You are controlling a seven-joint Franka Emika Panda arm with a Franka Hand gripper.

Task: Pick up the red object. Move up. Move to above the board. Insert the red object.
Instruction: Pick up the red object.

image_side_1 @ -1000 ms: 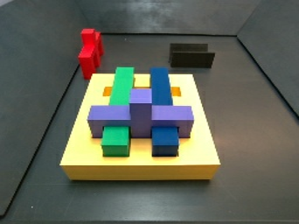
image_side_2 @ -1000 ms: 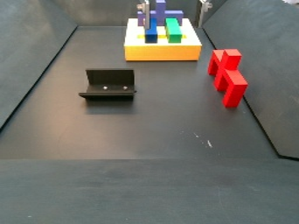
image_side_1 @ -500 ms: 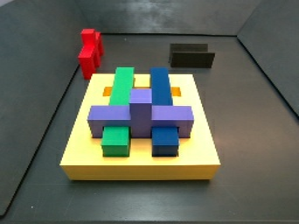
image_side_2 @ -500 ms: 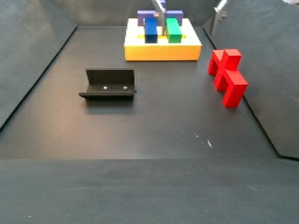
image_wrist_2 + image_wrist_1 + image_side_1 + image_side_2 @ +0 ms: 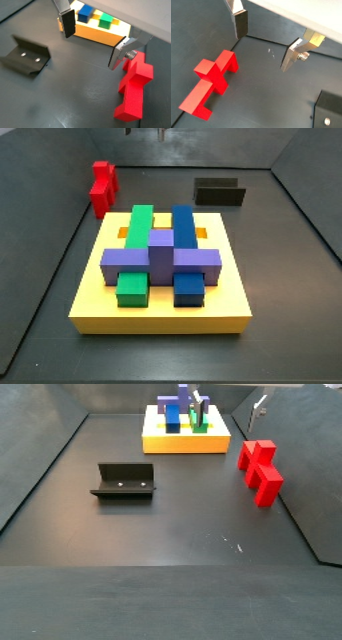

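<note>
Fingers of the hand are spread, holding nothing, high above the floor. The red object lies on the floor beside the board, near the wall, untouched. A good pick likely means lowering squarely, straddling its narrow stem before closing. No writing or labels show anywhere.

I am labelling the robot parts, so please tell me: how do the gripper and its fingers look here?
In both wrist views the gripper has two flat silver metal fingers with dark pads on the inner faces. One finger carries a small round screw near its mount. No cables or markings show.
</note>
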